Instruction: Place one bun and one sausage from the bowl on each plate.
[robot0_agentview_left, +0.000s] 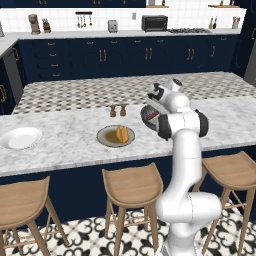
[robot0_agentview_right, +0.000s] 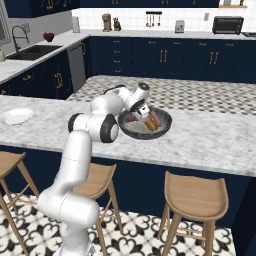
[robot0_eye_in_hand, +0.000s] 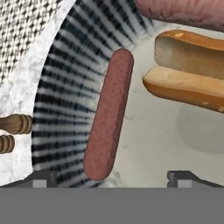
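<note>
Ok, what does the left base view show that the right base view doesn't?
Left base view: the beige plate carrying the plated bun, with two wooden shakers behind it. Right base view: the sink, plus the loose bun and a sausage lying inside the bowl. Both: the bowl, the white plate and the arm.

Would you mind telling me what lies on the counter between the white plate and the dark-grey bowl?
The beige plate, already holding a bun, lies between the white plate and the dark-grey bowl in the left base view.
</note>
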